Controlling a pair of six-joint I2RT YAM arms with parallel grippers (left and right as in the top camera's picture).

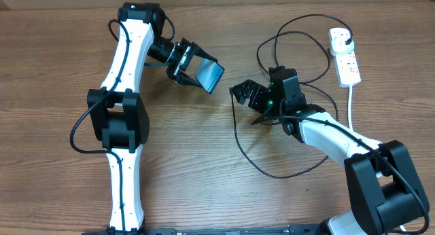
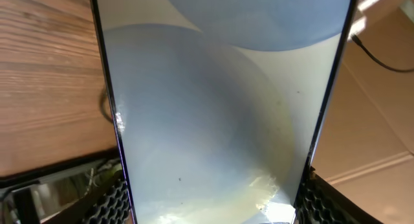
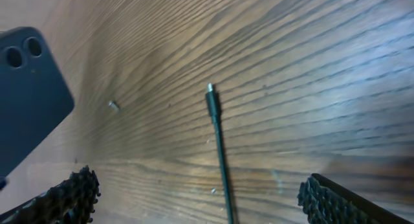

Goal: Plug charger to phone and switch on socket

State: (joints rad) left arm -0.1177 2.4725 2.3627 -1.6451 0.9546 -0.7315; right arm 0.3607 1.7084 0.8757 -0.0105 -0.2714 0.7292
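Overhead, the left hand (image 1: 194, 65), arm stretched forward, clamps the tilted phone (image 1: 211, 77). The right hand (image 1: 246, 104), arm bent, gapes wide over the charger (image 3: 218, 140) tip on the counter (image 1: 54, 72). Left wrist view crops the phone's ends.

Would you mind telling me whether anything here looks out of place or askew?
The phone is held tilted in the left gripper, not lying flat. The charger sprawls in loose loops, its tip unplugged below the open right gripper.
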